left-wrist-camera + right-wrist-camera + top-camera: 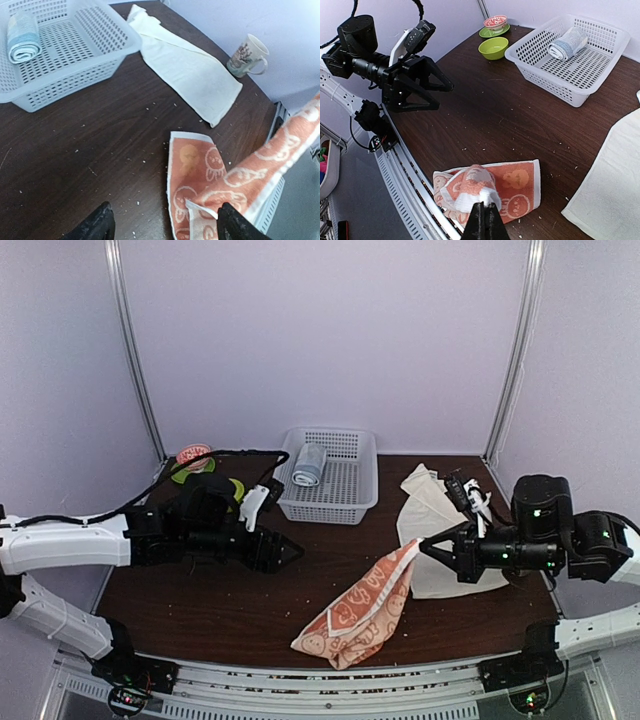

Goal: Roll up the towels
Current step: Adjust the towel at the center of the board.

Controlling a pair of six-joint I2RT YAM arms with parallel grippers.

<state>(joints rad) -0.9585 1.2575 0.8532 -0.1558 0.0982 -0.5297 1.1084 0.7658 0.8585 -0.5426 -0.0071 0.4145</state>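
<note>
Looking along the bottom edge of the overhead view, I see the salmon-orange cloth towel with white cartoon animal prints [355, 615] lying at the near rim of the dark brown wooden tabletop [200, 610], a little right of centre. Its lower part rests crumpled on the wood. One corner is pulled up and to the right in a taut strip. My right pincer [422, 543] is clamped on that raised corner. In the right wrist view its black fingers [484, 220] are pressed together at the bottom of the frame, with the cloth bunched just above them.

At centre left, my left pincer [295, 552] hangs above the tabletop, well apart from the orange towel. Its jaws are spread wide and point toward the right of the frame.

Behind the right pincer, in the right half, the plain cream-white cloth towel [418, 508] lies spread flat on the wood. Its far end is slightly rumpled.

Farther back, at top centre, stands a white perforated plastic basket [325, 508]. A grey-blue rolled towel [309, 464] lies inside it at its left side.

Left of the basket sit a lime-green bowl [493, 48] and, beyond it, a red-patterned bowl [495, 22] on a green saucer.

The left wrist view shows a cream printed mug [246, 55] upright at upper right, past the cream towel.
</note>
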